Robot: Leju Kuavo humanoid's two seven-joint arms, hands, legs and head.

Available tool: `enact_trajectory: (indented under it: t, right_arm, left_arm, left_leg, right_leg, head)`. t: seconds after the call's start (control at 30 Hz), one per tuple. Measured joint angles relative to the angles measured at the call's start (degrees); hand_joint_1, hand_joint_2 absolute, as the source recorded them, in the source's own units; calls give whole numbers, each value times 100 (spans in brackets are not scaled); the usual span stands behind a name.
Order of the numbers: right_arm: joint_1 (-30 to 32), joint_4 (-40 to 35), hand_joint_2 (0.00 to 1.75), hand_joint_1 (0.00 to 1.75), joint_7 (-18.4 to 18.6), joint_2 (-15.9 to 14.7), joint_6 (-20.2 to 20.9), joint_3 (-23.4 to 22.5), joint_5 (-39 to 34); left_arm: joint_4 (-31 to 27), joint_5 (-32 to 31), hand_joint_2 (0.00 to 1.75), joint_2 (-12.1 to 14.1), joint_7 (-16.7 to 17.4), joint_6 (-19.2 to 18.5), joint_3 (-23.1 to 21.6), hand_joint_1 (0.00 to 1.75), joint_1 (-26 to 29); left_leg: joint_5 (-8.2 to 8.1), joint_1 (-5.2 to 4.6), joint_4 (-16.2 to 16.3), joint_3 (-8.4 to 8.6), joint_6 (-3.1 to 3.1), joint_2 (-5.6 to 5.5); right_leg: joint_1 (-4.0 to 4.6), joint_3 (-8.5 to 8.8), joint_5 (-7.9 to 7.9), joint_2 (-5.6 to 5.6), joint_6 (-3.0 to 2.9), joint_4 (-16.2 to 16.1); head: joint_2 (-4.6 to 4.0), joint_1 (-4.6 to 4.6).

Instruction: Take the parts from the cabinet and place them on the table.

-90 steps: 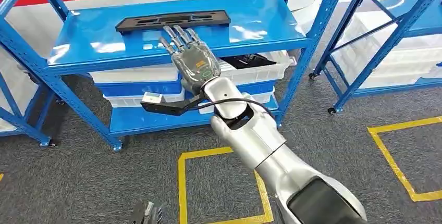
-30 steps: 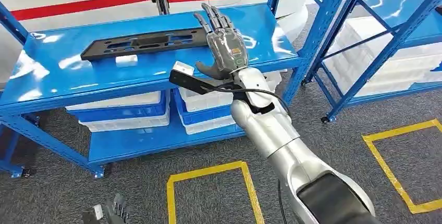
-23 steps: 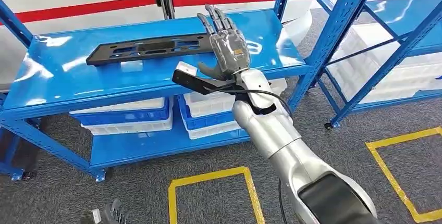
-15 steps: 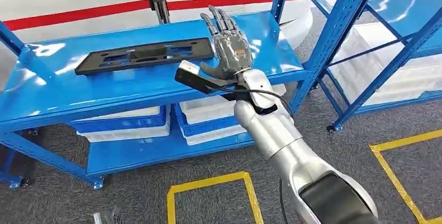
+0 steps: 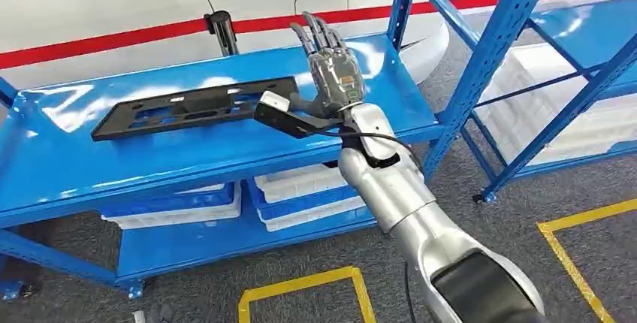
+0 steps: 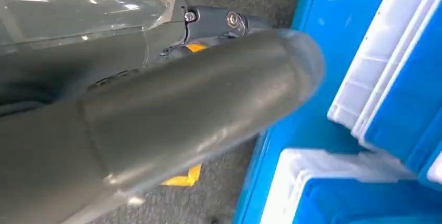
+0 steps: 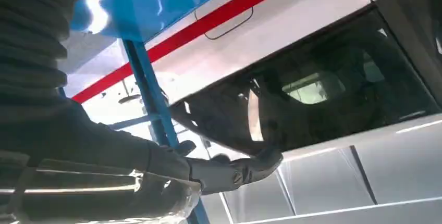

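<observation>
1. The part (image 5: 191, 107) is a long, flat black panel lying on the top shelf (image 5: 225, 150) of the blue metal cabinet, lengthwise along the shelf and slightly askew.
2. It looks like moulded plastic: matt, thin, with several rectangular cut-outs along its length and a raised section near the middle. I judge it light and fairly stiff, though a piece this long may flex or tip if lifted from one end.
3. The shelf surface is glossy painted steel, so the panel will likely slide when pushed; that could help bring an edge over the shelf lip for a grip.
4. The best hold seems to be near the middle of a long edge, or through a cut-out, so the weight balances.
5. The right hand (image 5: 334, 75) hovers above the shelf just beside the panel's near end, fingers extended and apart, holding nothing.
6. The left hand (image 6: 156, 114) hangs low beside the cabinet; its thick grey thumb blocks the wrist view, and I cannot tell how its fingers lie.
7. White and blue plastic bins (image 5: 300, 191) sit stacked on the lower shelf.
</observation>
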Motion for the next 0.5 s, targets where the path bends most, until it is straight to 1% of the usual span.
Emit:
enact_trajectory:
  t: [0.03,0.07,0.1,0.13,0.17,0.2,0.23,0.27,0.3,0.33,0.37,0.4,0.43,0.47,0.5]
  right_arm:
    - [-13,-13,175,0,9,-27,-7,-2,-15]
    - [-41,-30,175,0,28,-39,-6,0,-22]
    - [-42,-35,175,0,41,-61,-9,0,-24]
    - [-13,-39,175,0,48,-90,-9,0,-28]
    - [34,-39,175,0,50,-116,-11,0,-37]
    - [79,-37,175,0,61,-140,-13,0,-39]
    - [106,-39,175,0,63,-164,-13,0,-39]
    - [112,-39,175,0,66,-180,-15,0,-44]
    - [110,-39,175,0,66,-201,-17,0,-46]
    - [120,-35,175,0,66,-232,-20,0,-50]
    - [128,-22,175,0,66,-276,-28,7,-72]
    - [132,-22,175,0,46,-258,-41,28,-83]
    - [141,-26,175,0,42,-269,-52,28,-92]
    - [135,-26,175,0,46,-263,-65,26,-116]
    - [103,-26,175,0,44,-248,-72,28,-120]
  left_arm:
    - [29,51,0,11,40,29,11,0,-5]
    - [55,116,0,24,114,66,37,0,-11]
    - [83,148,0,33,164,81,50,0,-11]
    - [107,194,0,37,219,103,65,0,-2]
    - [138,232,0,46,278,136,83,0,14]
    - [167,252,0,55,315,169,101,0,38]
    - [184,262,0,70,353,212,129,0,68]
    - [206,276,0,79,379,274,142,0,91]
    - [223,273,0,96,396,325,146,0,109]
    - [237,278,0,127,422,363,151,0,123]
    - [265,304,0,166,484,378,173,0,121]
    - [274,343,0,179,558,426,181,0,127]
    - [287,343,0,188,643,484,188,0,143]
    - [306,348,0,225,723,581,205,0,155]
    - [315,341,0,249,809,662,216,0,172]
  left_leg:
    - [-20,-2,-19,87,13,26]
    - [-33,7,-18,125,28,31]
    - [-59,8,-18,154,47,31]
    - [-104,10,-18,188,47,26]
    - [-160,24,-17,234,18,19]
    - [-214,43,-16,292,-11,3]
    - [-278,66,-13,361,-48,-4]
    - [-349,96,5,439,-94,-10]
    - [-439,126,41,513,-146,-12]
    - [-515,111,89,466,-212,-12]
    - [-622,113,228,572,-256,-11]
    - [-657,86,193,464,-298,-9]
    - [-692,96,225,502,-344,12]
    - [-680,108,277,502,-359,26]
    - [-696,141,294,501,-376,36]
  right_leg:
    - [-27,-17,-37,-21,21,173]
    - [-30,-199,-140,-22,5,487]
    - [-55,-489,-256,-21,-5,918]
    - [-74,-795,-411,-22,20,1323]
    - [-99,-1038,-558,-23,49,1573]
    - [-131,-1171,-619,-27,113,1591]
    - [-164,-1200,-576,-36,171,1408]
    - [-212,-1140,-365,-49,321,1021]
    - [-266,-1017,20,-80,464,488]
    - [-316,-945,506,-124,591,35]
    - [-289,-1000,631,-219,537,7]
    - [-237,-890,562,-213,303,90]
    - [-230,-943,605,-186,194,96]
    - [-245,-935,579,-174,139,103]
    - [-265,-892,570,-144,89,98]
  head:
    - [0,30]
    - [0,50]
    - [0,57]
    - [0,50]
    - [0,63]
    - [0,57]
    - [0,61]
    - [0,63]
    - [0,65]
    - [0,70]
    - [0,96]
    - [0,99]
    - [0,50]
    - [0,59]
    - [0,46]
